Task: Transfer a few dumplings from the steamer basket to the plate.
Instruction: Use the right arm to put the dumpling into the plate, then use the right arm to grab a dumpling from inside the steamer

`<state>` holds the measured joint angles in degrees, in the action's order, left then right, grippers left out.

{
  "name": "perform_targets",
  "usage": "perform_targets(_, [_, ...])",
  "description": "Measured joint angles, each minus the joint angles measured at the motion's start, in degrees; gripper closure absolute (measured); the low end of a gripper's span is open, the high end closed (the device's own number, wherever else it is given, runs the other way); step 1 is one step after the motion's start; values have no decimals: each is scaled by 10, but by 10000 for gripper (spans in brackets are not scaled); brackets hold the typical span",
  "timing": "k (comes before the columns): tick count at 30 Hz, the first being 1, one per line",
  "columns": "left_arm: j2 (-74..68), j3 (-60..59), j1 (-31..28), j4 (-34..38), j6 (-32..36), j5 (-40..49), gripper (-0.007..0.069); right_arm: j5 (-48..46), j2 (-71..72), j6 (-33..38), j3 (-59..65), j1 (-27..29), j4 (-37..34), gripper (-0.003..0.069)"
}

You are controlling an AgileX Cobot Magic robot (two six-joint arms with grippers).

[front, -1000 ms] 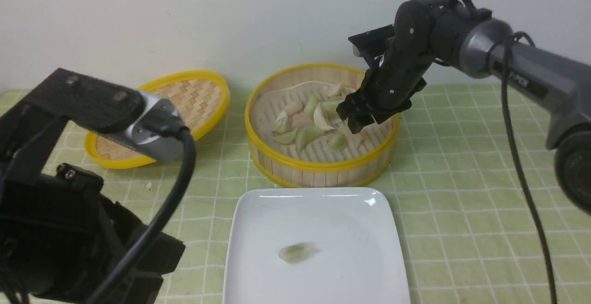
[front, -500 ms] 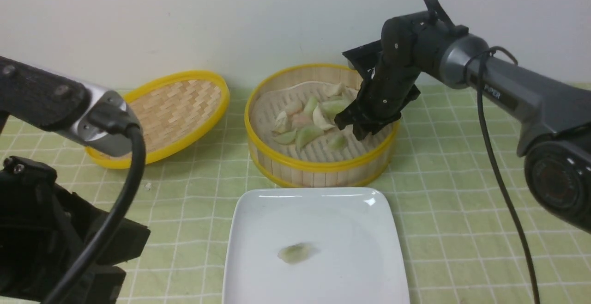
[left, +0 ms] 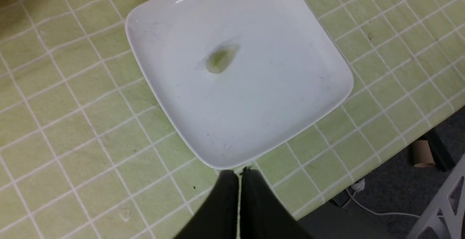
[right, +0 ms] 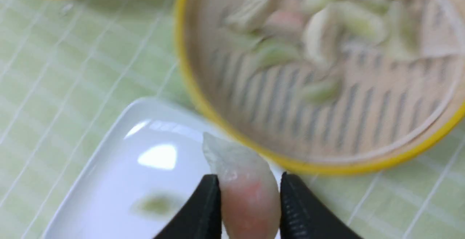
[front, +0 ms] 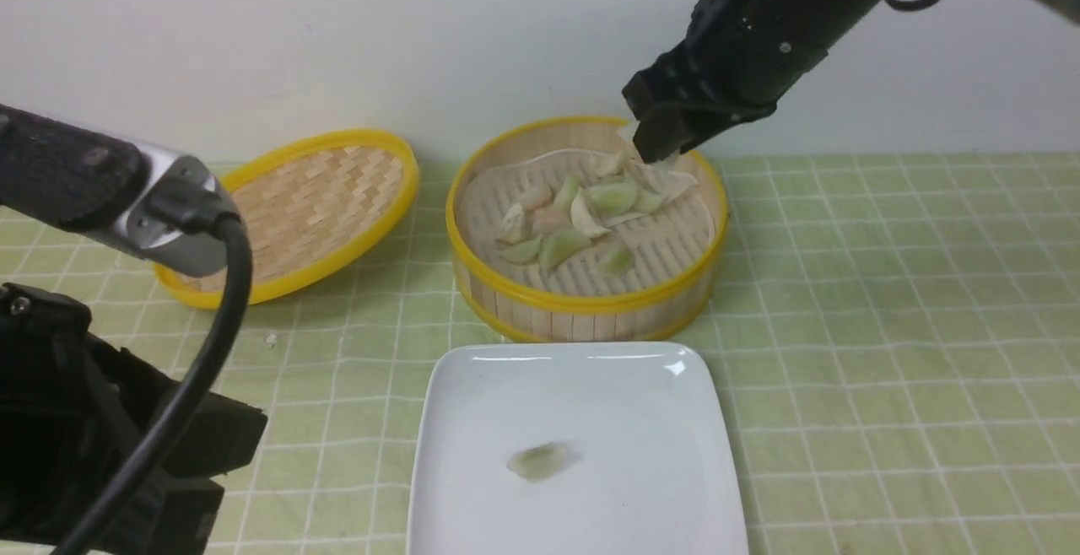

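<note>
The right arm (front: 801, 7) reaches in high, and the right tool (front: 654, 143) hangs above the basket's (front: 591, 306) far rim, narrowly pinching a pink-tinted, translucent dumpling (right: 247, 202). Other dumplings (front: 582, 213) lie inside the basket. The left tool (left: 239, 175), fingers pressed together, hangs in the near left foreground, to the left of the plate (front: 607, 386).

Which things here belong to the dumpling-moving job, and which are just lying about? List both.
Job: steamer basket, its dumplings, pink dumpling held by right gripper, plate, green dumpling on it.
Lying about: woven lid, cardboard tube.
</note>
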<state>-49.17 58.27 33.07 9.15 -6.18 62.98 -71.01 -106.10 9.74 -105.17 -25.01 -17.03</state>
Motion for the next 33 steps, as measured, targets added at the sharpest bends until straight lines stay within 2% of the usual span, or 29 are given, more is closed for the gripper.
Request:
perform_targets(3, [0,0,0,1,-1,0,631,-3,58,1,112,-43,-5,473])
perform_targets(8, [0,0,0,6,-2,0,631,27,57,-12,243,-109,8,473])
perform_targets(13, [0,0,0,15,-2,0,631,90,19,-53,278,-123,35,463])
perform_targets(18, [0,0,0,15,-1,1,631,113,-1,-67,279,-123,40,365])
perform_targets(21, [0,0,0,15,-1,1,631,118,-3,-73,275,-123,49,239])
perform_targets(24, [0,0,0,16,-1,1,631,125,-3,-83,247,-121,83,159])
perform_targets(28, [0,0,0,16,-1,1,631,145,-19,-121,163,-94,139,120])
perform_targets(33, [0,0,0,16,-1,1,631,136,-92,-140,22,-33,153,116])
